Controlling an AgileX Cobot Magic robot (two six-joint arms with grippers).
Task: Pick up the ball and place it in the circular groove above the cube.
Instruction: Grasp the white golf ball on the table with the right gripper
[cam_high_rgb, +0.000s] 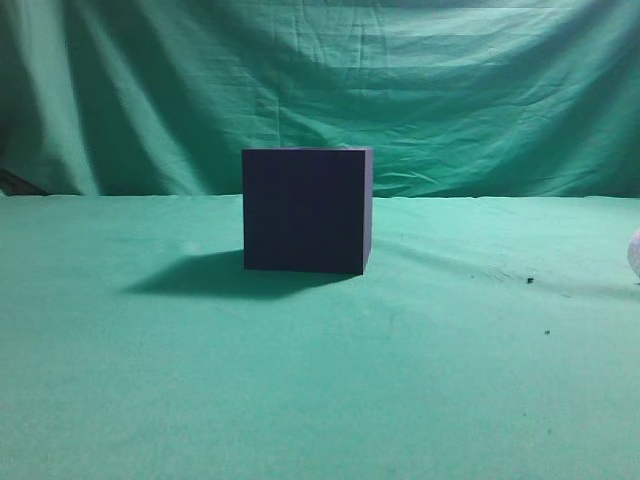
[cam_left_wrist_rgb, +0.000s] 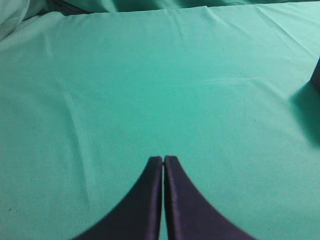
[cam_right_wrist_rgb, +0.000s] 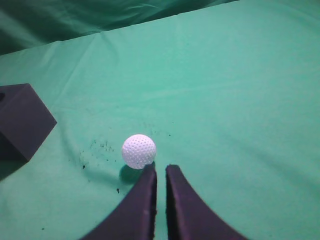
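The dark navy cube (cam_high_rgb: 305, 210) stands in the middle of the green cloth. It also shows at the left of the right wrist view (cam_right_wrist_rgb: 22, 120), with part of a round hole at its top edge. The white dimpled ball (cam_right_wrist_rgb: 139, 151) lies on the cloth just beyond my right gripper's left fingertip. In the exterior view only a sliver of the ball (cam_high_rgb: 635, 255) shows at the right edge. My right gripper (cam_right_wrist_rgb: 160, 170) is empty, its fingers nearly together with a narrow gap. My left gripper (cam_left_wrist_rgb: 163, 160) is shut and empty over bare cloth.
A green cloth (cam_high_rgb: 320, 400) covers the table and hangs as a backdrop. Small dark specks (cam_right_wrist_rgb: 95, 150) lie on the cloth near the ball. A corner of the cube (cam_left_wrist_rgb: 317, 75) shows at the right edge of the left wrist view.
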